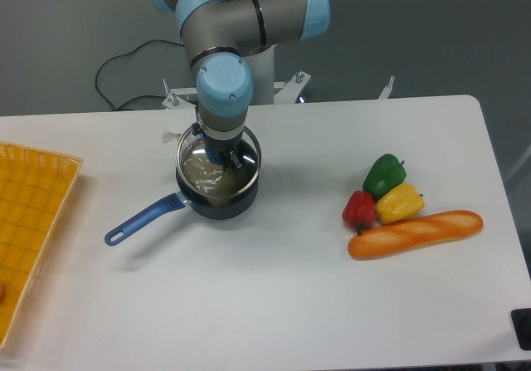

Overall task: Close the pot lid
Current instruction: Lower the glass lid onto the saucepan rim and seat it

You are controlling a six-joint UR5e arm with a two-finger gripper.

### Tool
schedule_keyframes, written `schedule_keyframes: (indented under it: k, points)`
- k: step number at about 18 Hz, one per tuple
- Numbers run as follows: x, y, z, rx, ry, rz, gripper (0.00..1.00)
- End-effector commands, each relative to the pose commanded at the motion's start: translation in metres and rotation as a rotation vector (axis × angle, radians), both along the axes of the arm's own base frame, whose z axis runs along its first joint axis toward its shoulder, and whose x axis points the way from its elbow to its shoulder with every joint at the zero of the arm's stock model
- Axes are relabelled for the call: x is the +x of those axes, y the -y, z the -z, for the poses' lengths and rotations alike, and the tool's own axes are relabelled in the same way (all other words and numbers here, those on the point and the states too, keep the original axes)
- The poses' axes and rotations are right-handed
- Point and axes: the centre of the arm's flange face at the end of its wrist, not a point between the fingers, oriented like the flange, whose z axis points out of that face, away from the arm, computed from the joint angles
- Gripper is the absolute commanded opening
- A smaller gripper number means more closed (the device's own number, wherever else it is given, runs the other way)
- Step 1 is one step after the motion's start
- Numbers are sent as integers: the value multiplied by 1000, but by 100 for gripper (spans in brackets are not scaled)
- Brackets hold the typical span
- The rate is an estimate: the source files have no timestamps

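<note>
Lid being set onto the saucepan at the back-left of the white counter (274,288).

The small dark navy round saucepan (217,203), its long bright-blue handle pointing front-left, stands near the arm's base; the round clear glass lid (203,172) with its thin metal rim lies over the saucepan's mouth, apparently nearly seated. The pincer (225,157) hangs directly over the lid's centre, seemingly clamped on the knob, though its jaws are hidden. Next likely comes releasing and lifting straight up.

Lid (211,176) on pot (217,195); pincer (222,162) above; 3 peppers (383,190), baguette (415,233) right.
</note>
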Motion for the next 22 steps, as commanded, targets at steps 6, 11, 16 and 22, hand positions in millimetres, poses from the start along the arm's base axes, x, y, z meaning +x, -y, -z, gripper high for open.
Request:
schedule_keyframes:
  k: [6, 11, 16, 22]
  points:
    - [1, -1, 2, 0, 4, 2, 61]
    - [3, -2, 4, -2, 7, 1, 61]
    - [6, -4, 6, -6, 12, 6, 61]
    - [8, -5, 7, 2, 25, 4, 61]
